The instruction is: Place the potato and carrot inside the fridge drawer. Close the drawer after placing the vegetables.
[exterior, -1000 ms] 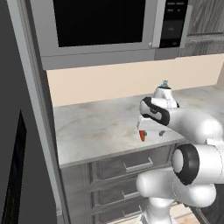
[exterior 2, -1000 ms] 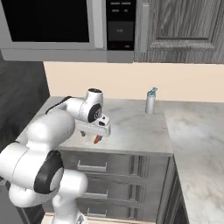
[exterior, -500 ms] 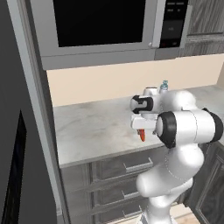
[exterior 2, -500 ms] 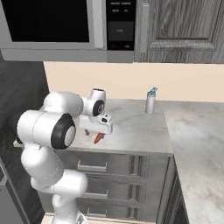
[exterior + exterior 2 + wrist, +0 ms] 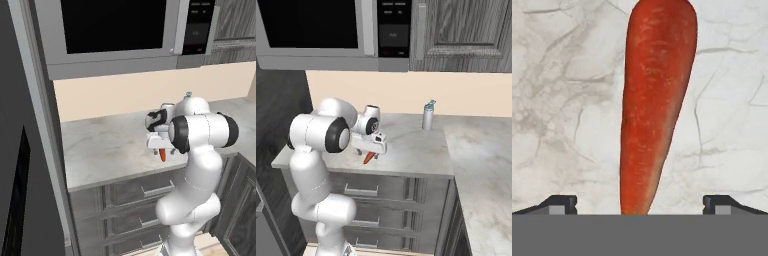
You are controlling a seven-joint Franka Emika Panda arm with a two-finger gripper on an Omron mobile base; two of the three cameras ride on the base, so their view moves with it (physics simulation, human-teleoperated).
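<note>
So your gripper (image 5: pixel 371 154) is open over the carrot (image 5: pixel 654 100), which lies on the marble counter (image 5: pixel 411 147), near a bottle (image 5: pixel 428 115).

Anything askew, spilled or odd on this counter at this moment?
Nothing spilled or damaged. The red-orange tapered carrot lies beneath the open gripper on the marble counter; a small grey bottle with a teal cap stands upright near the wall.
</note>
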